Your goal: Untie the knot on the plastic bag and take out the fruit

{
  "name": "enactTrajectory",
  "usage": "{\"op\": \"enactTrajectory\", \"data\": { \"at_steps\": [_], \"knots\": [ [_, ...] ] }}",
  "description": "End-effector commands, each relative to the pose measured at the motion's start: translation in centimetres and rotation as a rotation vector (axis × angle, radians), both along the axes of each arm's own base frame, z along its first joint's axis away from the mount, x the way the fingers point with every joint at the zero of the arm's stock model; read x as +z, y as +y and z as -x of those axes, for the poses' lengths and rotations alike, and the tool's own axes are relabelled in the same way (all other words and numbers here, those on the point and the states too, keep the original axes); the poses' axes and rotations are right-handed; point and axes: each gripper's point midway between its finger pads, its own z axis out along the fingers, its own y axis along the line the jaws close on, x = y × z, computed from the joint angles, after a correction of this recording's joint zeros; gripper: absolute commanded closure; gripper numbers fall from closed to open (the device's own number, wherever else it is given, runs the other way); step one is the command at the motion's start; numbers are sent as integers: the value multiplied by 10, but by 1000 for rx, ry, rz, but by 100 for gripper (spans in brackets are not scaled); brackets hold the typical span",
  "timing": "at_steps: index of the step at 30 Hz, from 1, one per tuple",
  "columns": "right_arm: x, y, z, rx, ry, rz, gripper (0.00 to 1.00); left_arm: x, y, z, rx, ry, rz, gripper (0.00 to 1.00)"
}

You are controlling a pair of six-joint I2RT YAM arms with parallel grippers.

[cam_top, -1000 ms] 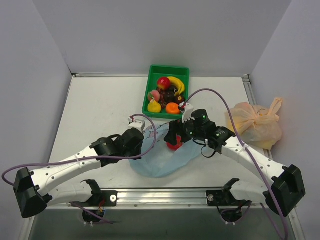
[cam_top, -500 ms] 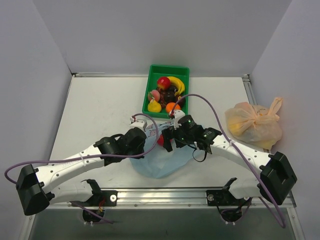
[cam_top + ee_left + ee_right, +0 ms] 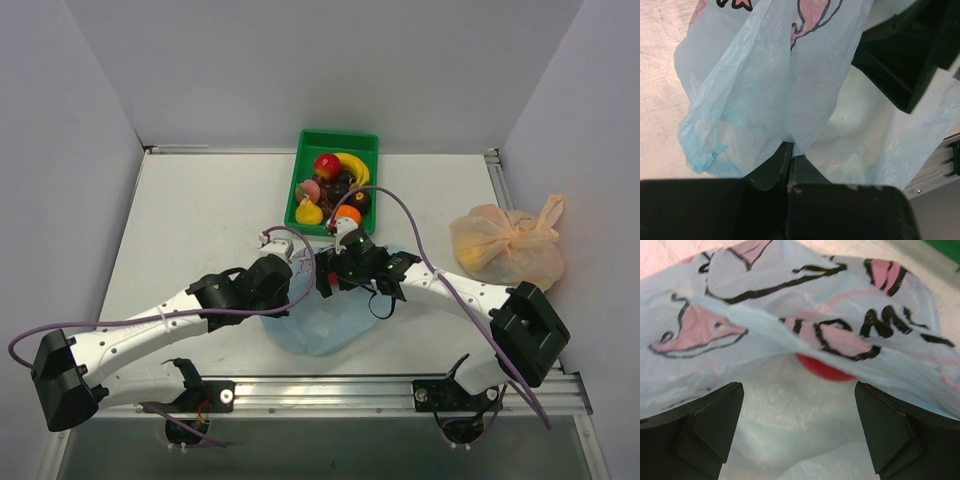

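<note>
Since a second ago the right gripper [image 3: 797, 400] has come down over the plastic bag [image 3: 322, 322] and spread its jaws wider. The red spot that showed under it then still shows beneath it in the overhead view. The jaws stand wide apart with nothing between them, poised at the bag's gaping mouth. Straight ahead of them, just inside the mouth and under the printed upper film, lies a red fruit [image 3: 823, 369], an apple by its look (round, so there is no long axis to line up with; the mouth's lip runs crosswise, parallel to the gap between the fingers). The right arm is plainly the nearer one to it. The left gripper [image 3: 789, 159] is clamped on a fold of film at the bag's left edge. No knot shows in any view, so I judge the untying done and the emptying under way. Outward from there, one blue bag lies mid-table [image 3: 200, 210], one green tray [image 3: 338, 134] sits just beyond it, and one orange bag [image 3: 505, 250] is well apart to the right. In the tray I count one banana [image 3: 357, 168], one orange [image 3: 348, 214], one tray apple [image 3: 327, 165], one yellow pear [image 3: 308, 212], one pink piece [image 3: 308, 190], and dark pieces I cannot separate. One fruit shows in the bag; whether more lie under the film I cannot tell.
</note>
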Motion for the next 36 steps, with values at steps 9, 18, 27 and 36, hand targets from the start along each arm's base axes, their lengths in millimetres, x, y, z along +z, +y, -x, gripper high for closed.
{"op": "enactTrajectory", "data": {
  "at_steps": [9,18,27,36],
  "knots": [
    [-1,13,-56,-249,-138,-89,0,64,-30,-7,-5,-46,228,100],
    [-11,38,-59,-182,-125,-160,0,66,-35,-5,-25,-31,236,100],
    [-31,33,-51,-194,-71,-122,29,50,-28,-4,-7,-24,198,100],
    [35,51,-31,-8,-85,-238,83,35,-4,-11,26,-32,94,100]
  ]
}}
